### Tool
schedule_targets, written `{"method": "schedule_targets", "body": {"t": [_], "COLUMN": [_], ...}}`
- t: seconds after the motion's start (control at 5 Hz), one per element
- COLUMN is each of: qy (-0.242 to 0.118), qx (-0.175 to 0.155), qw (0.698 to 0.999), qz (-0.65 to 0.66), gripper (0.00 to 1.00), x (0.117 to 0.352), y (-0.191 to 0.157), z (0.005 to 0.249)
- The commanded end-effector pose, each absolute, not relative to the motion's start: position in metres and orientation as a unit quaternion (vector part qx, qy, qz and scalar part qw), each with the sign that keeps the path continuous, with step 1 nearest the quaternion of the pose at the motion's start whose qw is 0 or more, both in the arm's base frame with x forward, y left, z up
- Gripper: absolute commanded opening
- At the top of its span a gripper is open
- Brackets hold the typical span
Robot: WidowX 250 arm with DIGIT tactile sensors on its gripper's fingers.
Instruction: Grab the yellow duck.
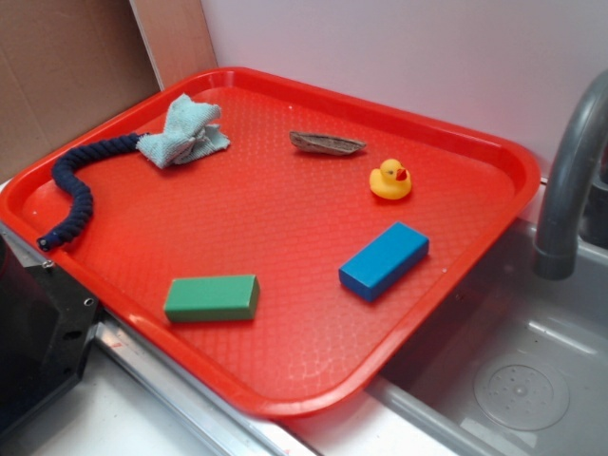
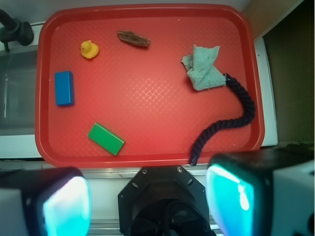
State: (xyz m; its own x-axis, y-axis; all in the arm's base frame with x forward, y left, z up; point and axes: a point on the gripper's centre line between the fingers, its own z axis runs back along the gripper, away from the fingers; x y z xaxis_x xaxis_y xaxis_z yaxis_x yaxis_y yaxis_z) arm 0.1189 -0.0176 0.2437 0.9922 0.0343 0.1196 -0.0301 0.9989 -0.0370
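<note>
Here I am, my hand (image 2: 147,201) hanging wide open with nothing in it, the two fingers (image 2: 66,206) glowing teal at the bottom corners of my wrist view, well back from the near edge of the red tray (image 2: 147,152). The yellow duck (image 2: 89,49) sits upright on the tray's far left part from where I look, red-orange beak showing, and I'm nowhere near touching it. Just past it toward the near side lies the blue block (image 2: 64,88), close to the tray's left rim but apart from the duck. The green block (image 2: 106,138) lies flat nearer to me, angled. A thin brown scrap (image 2: 133,38) lies at the far edge, right of the duck. Over on the right, a pale green cloth (image 2: 203,68) is bunched up, and a dark blue rope (image 2: 231,118) curls from it down toward the tray's near rim. Beyond the tray's left side, a grey sink (image 1: 532,380) with its faucet (image 1: 570,171) stands beside the duck's end.
</note>
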Motion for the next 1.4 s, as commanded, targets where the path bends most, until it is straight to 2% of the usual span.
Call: {"method": "schedule_targets", "body": {"t": [0.0, 0.4, 0.6, 0.8, 1.0, 1.2], "qy": [-0.06, -0.102, -0.072, -0.047, -0.038, -0.03], "qx": [-0.018, -0.057, -0.047, -0.049, -0.047, -0.039], "qw": [0.998, 0.979, 0.974, 0.973, 0.973, 0.969], "qz": [0.016, -0.17, -0.212, -0.222, -0.224, -0.244], "gripper": [1.0, 1.0, 1.0, 1.0, 1.0, 1.0], "x": [0.119, 0.215, 0.26, 0.288, 0.309, 0.308], "y": [-0.018, -0.085, -0.106, -0.111, -0.111, -0.123], "z": [0.244, 0.175, 0.138, 0.099, 0.07, 0.043]}}
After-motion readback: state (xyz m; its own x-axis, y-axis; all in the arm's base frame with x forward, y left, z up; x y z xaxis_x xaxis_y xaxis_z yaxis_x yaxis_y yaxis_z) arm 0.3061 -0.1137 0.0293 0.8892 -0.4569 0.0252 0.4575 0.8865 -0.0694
